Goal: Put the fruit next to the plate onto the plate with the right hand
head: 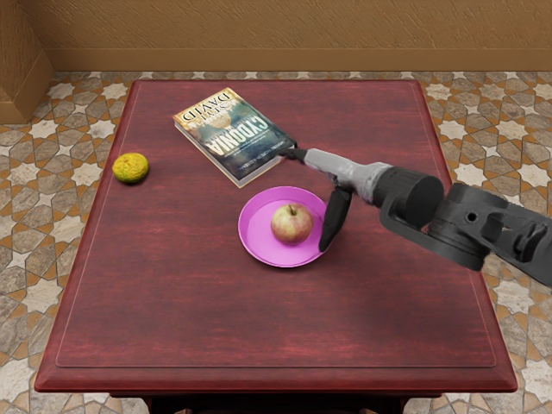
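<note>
Resting on the pink plate (259, 240), the apple (291, 223) lies free; the right robot hand (339, 184), open and empty, hovers at the plate's right rim.

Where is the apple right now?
In the head view, the apple sits on the pink plate, just left of the right hand and near the book.

single head view, slanting down, whole table (172, 302)

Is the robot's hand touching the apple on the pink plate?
Apart. In the head view, a strip of the pink plate shows between the apple and the dark fingers of the right hand, which hang beside it.
</note>
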Tool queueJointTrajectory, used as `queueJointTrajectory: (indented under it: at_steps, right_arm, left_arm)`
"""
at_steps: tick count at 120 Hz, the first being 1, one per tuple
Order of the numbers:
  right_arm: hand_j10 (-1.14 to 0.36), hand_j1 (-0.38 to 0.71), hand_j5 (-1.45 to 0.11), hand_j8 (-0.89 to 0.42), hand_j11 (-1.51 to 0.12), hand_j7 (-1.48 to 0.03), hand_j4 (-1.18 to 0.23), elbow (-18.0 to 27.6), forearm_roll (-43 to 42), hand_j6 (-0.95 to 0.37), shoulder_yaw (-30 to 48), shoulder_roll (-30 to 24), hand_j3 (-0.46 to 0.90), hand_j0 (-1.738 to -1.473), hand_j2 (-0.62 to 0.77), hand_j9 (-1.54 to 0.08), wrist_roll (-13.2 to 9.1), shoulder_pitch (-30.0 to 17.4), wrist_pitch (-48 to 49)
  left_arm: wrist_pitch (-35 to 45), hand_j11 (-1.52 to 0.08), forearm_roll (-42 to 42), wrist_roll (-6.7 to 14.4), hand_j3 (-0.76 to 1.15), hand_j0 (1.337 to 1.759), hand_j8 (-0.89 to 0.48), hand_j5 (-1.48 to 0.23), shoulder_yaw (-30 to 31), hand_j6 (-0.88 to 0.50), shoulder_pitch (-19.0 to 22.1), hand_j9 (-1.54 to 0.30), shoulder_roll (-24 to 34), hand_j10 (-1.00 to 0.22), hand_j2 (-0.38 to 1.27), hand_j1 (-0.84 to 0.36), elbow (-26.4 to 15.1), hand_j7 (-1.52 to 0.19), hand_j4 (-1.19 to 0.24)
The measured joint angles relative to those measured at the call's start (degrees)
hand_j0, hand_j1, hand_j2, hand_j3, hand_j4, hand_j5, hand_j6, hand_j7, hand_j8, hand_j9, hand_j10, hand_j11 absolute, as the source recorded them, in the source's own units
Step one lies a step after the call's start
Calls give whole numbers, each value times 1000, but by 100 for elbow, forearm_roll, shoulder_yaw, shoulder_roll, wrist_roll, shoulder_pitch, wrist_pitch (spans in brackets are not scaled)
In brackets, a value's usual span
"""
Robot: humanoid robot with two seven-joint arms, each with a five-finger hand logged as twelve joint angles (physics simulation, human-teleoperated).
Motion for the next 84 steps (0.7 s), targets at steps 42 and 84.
queueJointTrajectory:
  at_steps: [42,84]
  right_arm:
    - [-7,-344,-10,-6,-10,-9,-8,-54,2835,-7,1769,-1073,0,-1658,1,-10,0,-10,2662]
    - [-2,-349,-2,-2,-2,-2,-2,-394,5123,-2,2466,-2443,0,-1658,1,-2,0,-11,3242]
  left_arm:
    - [1,-11,0,3,0,1658,-9,-11,0,-9,3,-11,0,-9,2,339,0,-11,-9]
    - [0,-11,-2,3,0,1658,-9,-11,-2,-9,-5,-11,0,-9,2,339,-14,-11,-9]
